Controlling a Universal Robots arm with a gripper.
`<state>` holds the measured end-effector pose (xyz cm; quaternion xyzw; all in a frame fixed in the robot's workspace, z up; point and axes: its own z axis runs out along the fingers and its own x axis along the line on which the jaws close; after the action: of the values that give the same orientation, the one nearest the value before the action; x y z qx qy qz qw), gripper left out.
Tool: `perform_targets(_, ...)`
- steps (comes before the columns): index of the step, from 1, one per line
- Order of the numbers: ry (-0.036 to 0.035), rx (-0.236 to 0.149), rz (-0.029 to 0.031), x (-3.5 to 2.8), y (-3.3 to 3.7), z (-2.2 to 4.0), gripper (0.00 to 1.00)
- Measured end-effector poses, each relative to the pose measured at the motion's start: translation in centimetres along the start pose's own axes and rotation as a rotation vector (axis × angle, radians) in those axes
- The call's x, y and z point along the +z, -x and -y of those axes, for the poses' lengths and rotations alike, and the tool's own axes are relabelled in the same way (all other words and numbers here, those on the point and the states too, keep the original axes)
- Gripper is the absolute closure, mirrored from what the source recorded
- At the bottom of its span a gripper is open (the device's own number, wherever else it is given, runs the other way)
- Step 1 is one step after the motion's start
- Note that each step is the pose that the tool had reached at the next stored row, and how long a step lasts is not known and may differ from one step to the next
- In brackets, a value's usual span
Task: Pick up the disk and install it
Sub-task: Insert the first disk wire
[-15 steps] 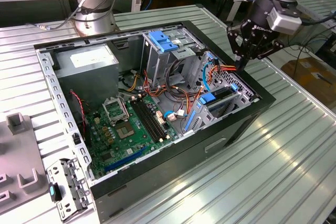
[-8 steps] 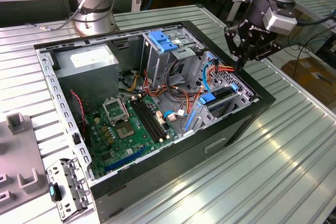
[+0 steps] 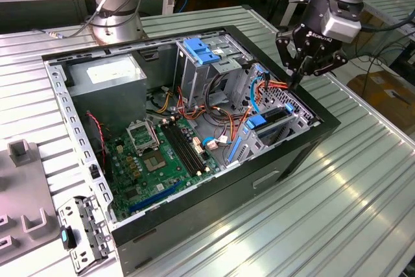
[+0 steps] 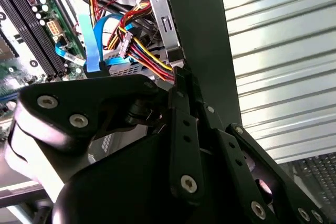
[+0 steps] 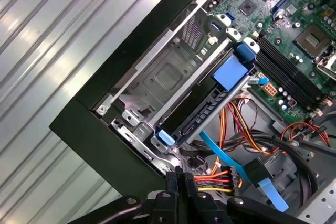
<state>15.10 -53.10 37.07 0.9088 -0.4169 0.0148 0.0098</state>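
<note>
Connecting the power cable to the disk looks like the step in hand, as we judge it; the disk (image 5: 205, 109) stands on edge in the silver drive bay (image 5: 168, 77) at the corner of the open PC case (image 3: 311, 141), blue rail tabs showing at both ends, so it's in the slot and not in the gripper.

The gripper (image 3: 295, 81) hangs over that corner w/ its fingers closed on the red/yellow power cable bundle; in the first wrist view the tips (image 5: 181, 174) sit near the disk's end but apart from it.

To do this well, we reckon:
- push the held plug in on the connector side, not on the rail or drive edge
- keep the push in line w/ the disk's socket, so the plug doesn't bind
- stay off the blue flat cable (image 5: 226, 156), which crosses close by; a snag there could drag a plug loose
- whether the disk is fully home we can't say from here.

Containers & contents:
- case: motherboard (image 3: 162, 154) on the floor, grey power supply box (image 3: 107, 72) at the far corner, grey cage w/ blue handle (image 3: 201, 50) beside it, loose wiring in the middle
- drive bay: the disk in one slot; the space beside it toward the case wall looks vacant
- outside the case, on the ribbed metal table (image 3: 337, 212), a small perforated bracket (image 3: 81, 231) lies at the exterior view's left.
</note>
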Motion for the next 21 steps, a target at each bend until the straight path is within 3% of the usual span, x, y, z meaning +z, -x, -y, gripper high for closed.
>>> perform_targets(4,0.0032,0.089,0.0005,0.0,0.0,0.0,0.84)
perform_targets(21,0.0132,0.373,0.0019,0.01,0.0,0.0,0.84)
